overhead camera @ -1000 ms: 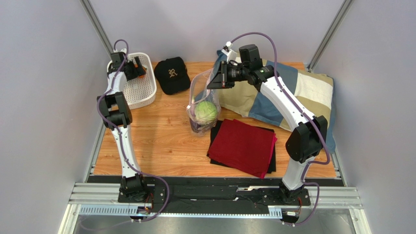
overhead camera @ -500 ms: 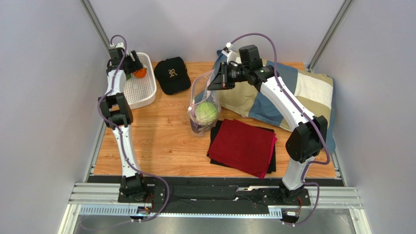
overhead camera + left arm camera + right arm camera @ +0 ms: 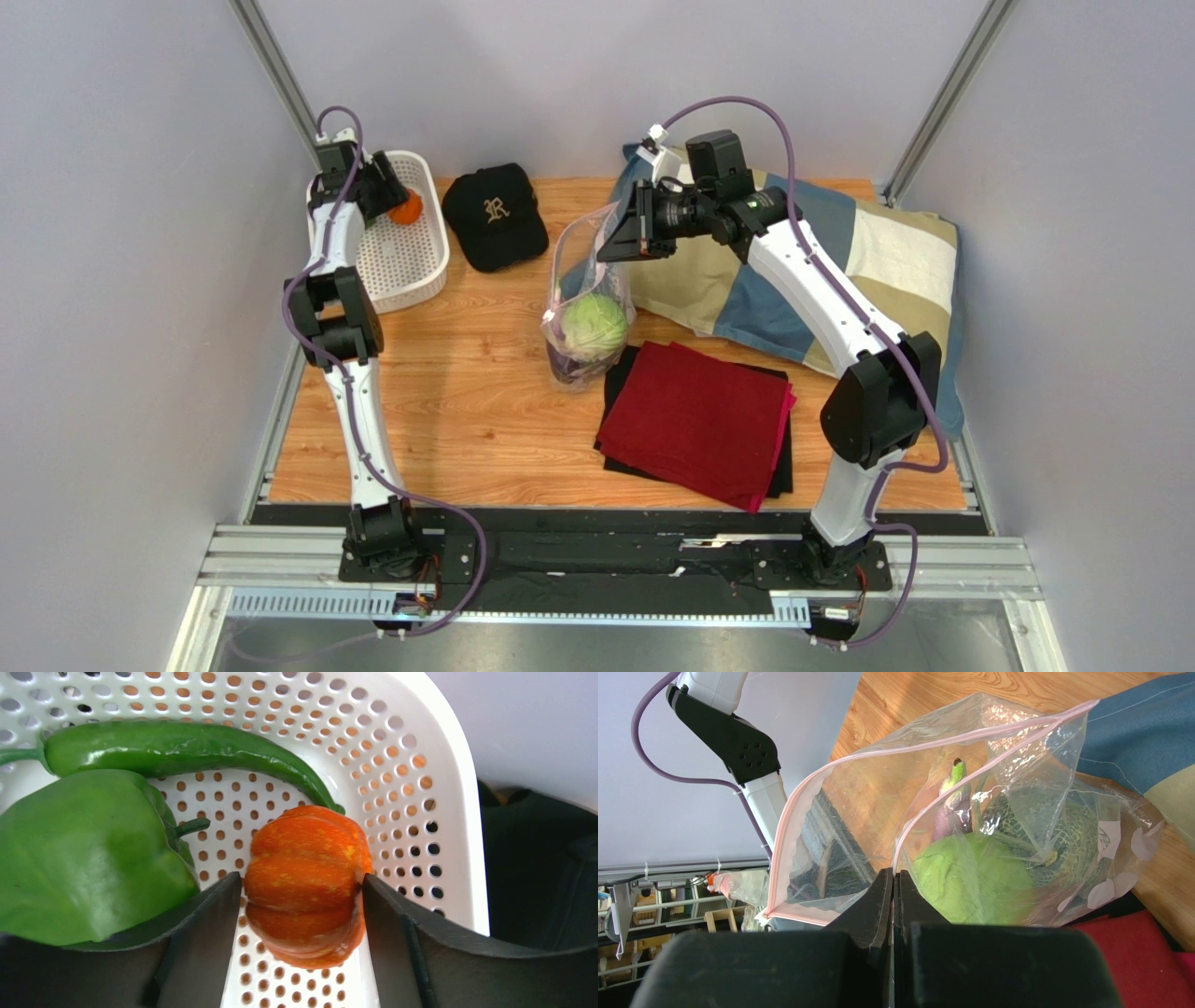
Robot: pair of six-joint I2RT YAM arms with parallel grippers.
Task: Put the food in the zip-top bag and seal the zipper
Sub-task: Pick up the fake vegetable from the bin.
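The left hand [image 3: 300, 882] reaches into the white basket [image 3: 449, 812] at the far left corner of the desk [image 3: 463, 392]. Its fingers press on both sides of the orange pumpkin [image 3: 309, 861], so it looks gripped, though I cannot tell if it is off the basket floor. A bell pepper [image 3: 84, 854] and a long green pepper [image 3: 175, 749] lie beside it. The right hand [image 3: 894, 882] is clenched on the rim of the clear bag [image 3: 829, 833], holding it up so the pink zipper [image 3: 781, 833] gapes. The bag stands mid-desk toward the far edge and holds a cabbage [image 3: 969, 878], a melon [image 3: 1067, 833] and an eggplant [image 3: 948, 812]. The coming move turns on the bag's mouth lying to the right of the pumpkin, past the black cap [image 3: 491, 214], and opening upward and leftward. The left arm is the nearer one, and the round pumpkin likely needs no turning.
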